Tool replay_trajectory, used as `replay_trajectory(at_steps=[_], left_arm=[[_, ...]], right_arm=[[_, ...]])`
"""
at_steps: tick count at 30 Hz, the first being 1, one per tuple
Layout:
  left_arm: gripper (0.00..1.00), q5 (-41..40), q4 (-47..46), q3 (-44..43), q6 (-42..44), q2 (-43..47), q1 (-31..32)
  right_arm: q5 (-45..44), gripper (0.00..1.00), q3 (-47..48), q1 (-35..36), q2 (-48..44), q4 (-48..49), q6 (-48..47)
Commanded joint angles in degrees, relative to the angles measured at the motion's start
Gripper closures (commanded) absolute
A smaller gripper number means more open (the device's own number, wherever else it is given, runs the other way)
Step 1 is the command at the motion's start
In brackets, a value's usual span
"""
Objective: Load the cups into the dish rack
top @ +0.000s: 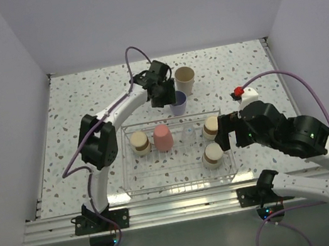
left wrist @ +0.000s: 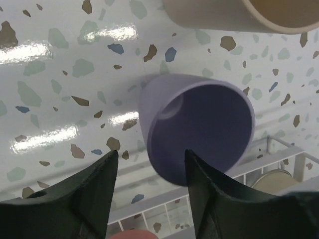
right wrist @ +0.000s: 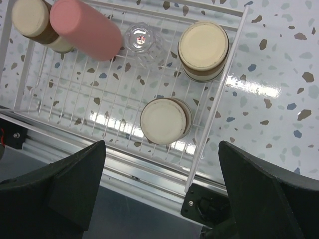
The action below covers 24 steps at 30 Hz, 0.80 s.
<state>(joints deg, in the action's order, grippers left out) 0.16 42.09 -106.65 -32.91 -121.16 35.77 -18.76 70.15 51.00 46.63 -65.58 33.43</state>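
Observation:
The lavender cup [top: 178, 103] stands mouth up on the table just behind the dish rack [top: 182, 186]. My left gripper [top: 166, 94] is open at it. In the left wrist view the gripper [left wrist: 151, 153] straddles the near wall of the lavender cup [left wrist: 199, 119], one finger outside and one over its mouth. The beige cup [top: 185, 80] stands behind. The rack holds the pink cup [right wrist: 87, 30], the clear cup [right wrist: 141, 41] and three cream-and-brown cups with cream bases up [right wrist: 165, 121] [right wrist: 203, 50] [right wrist: 32, 20]. My right gripper [right wrist: 162, 144] is open and empty above the rack's near right corner.
The rack's white side rail [right wrist: 227, 89] runs close to the table's front aluminium rail [top: 179, 208]. White walls close in the table at the back and on both sides. The right arm's red-capped cable fitting [top: 238, 91] sits right of the rack.

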Motion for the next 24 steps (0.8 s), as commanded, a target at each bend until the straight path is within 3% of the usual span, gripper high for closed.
replay_trajectory(at_steps=[1, 3, 4, 6, 7, 10, 17, 24], left_arm=[[0.43, -0.43, -2.71, -4.78, -0.14, -2.14, 0.18], [0.49, -0.43, -2.27, -6.11, -0.4, -3.81, 0.27], [0.63, -0.43, -2.01, -7.16, -0.49, -4.25, 0.35], [0.75, -0.43, -1.92, -7.87, -1.02, -4.87, 0.27], [0.87, -0.51, -2.01, -8.31, -1.19, -4.96, 0.27], [1.0, -1.21, -1.75, -8.92, -1.37, -4.43, 0.27], [1.0, -3.68, -0.25, -7.79, -0.06, 0.04, 0.09], [1.0, -3.24, 0.45, -4.36, 0.56, 10.92, -1.66]], right_arm=[[-1.45, 0.02, 0.78, 0.15, 0.04, -0.95, 0.23], [-1.54, 0.02, 0.69, 0.15, -0.14, -1.13, 0.06], [-1.54, 0.02, 0.69, 0.15, -0.14, -1.21, 0.14], [-1.71, 0.02, 0.78, 0.15, -0.05, -1.3, -0.2], [-1.71, 0.02, 0.78, 0.24, 0.12, -1.39, -0.21], [-1.8, 0.02, 0.87, 0.15, 0.3, -1.39, -0.73], [-1.37, 0.02, 0.69, 0.15, 1.35, 0.45, -2.23], [-1.1, 0.02, 2.61, 0.15, 3.81, 3.53, -4.86]])
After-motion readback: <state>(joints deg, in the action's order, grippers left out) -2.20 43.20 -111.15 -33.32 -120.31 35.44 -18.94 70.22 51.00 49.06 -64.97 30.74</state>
